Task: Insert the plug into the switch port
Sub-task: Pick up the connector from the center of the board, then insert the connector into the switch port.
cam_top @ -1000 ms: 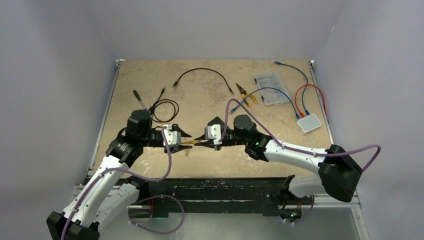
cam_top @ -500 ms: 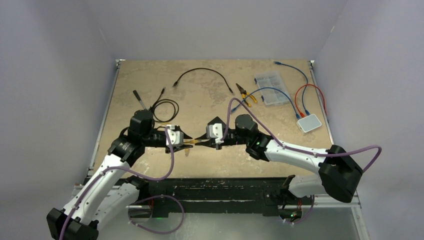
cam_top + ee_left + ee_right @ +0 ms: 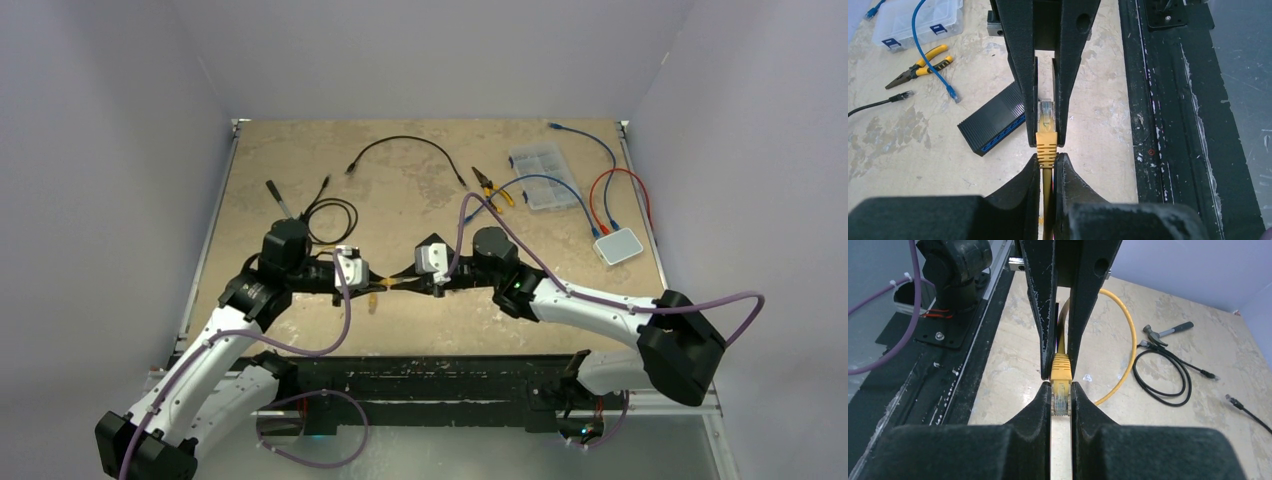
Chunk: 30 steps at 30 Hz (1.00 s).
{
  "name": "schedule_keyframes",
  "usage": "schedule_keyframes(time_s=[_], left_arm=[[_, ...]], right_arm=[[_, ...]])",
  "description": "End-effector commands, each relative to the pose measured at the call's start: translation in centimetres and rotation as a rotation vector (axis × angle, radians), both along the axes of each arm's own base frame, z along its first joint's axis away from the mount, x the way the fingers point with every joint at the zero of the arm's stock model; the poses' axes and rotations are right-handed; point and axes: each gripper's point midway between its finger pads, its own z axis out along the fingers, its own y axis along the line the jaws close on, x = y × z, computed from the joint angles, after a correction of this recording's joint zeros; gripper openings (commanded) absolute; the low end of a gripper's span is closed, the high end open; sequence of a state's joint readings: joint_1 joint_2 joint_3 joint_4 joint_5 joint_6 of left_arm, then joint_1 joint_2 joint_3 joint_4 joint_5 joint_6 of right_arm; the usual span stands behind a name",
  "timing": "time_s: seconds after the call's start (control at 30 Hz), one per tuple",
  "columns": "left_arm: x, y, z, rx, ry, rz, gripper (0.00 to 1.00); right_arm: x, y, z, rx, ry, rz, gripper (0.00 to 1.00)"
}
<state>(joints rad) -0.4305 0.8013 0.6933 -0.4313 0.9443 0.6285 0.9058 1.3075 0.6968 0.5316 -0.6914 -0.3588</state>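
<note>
A yellow cable with a clear plug hangs between my two grippers above the table's near middle. My left gripper is shut on the yellow boot and cable. My right gripper faces it tip to tip and is shut on the clear plug, which also shows in the left wrist view. The black switch with a row of blue ports lies on the table just beyond the right gripper's fingers. In the top view it is mostly hidden under the right wrist.
A white box with red and blue cables plugged in sits at the right. Yellow pliers, a clear parts box, black cables and a hammer lie farther back. The black base rail runs along the near edge.
Both grippers have barely moved and are now joined on the yellow plug. The left gripper has closed on the yellow boot; the right grip has not changed.
</note>
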Motion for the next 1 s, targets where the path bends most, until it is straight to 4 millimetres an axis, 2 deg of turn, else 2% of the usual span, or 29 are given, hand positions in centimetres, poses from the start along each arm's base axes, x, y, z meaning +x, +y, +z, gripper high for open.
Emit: schedule_keyframes(time_s=[0.0,0.13,0.2,0.33,0.4,0.47,0.67,0.97], left_arm=[[0.8,-0.4,1.1,-0.037,0.023,0.047,0.00],[2.7,0.2,0.7,-0.028,0.107,0.210,0.00],[4.4,0.9,0.5,-0.035,0.160,0.347,0.00],[7.5,3.1,-1.3,0.013,0.266,0.629,0.00],[8.1,3.9,-2.8,0.067,0.325,0.708,0.00],[8.7,4.5,-3.9,0.105,0.371,0.769,0.00],[10.2,6.1,-4.5,0.135,0.386,0.925,0.00],[10.2,6.3,-4.4,0.130,0.406,0.947,0.00]], right_arm=[[0.9,-0.2,1.4,0.051,0.043,-0.042,0.16],[3.3,-1.5,1.5,0.059,0.167,-0.177,0.44],[5.2,-2.6,1.0,0.057,0.225,-0.312,0.55],[7.9,-4.7,-1.0,0.014,0.330,-0.533,0.76],[9.1,-5.8,-2.5,-0.024,0.402,-0.648,0.84],[10.3,-6.7,-4.1,-0.080,0.438,-0.742,0.97],[13.4,-9.3,-8.6,-0.283,0.520,-0.924,0.99],[14.2,-11.2,-13.9,-0.490,0.564,-1.019,0.99]])
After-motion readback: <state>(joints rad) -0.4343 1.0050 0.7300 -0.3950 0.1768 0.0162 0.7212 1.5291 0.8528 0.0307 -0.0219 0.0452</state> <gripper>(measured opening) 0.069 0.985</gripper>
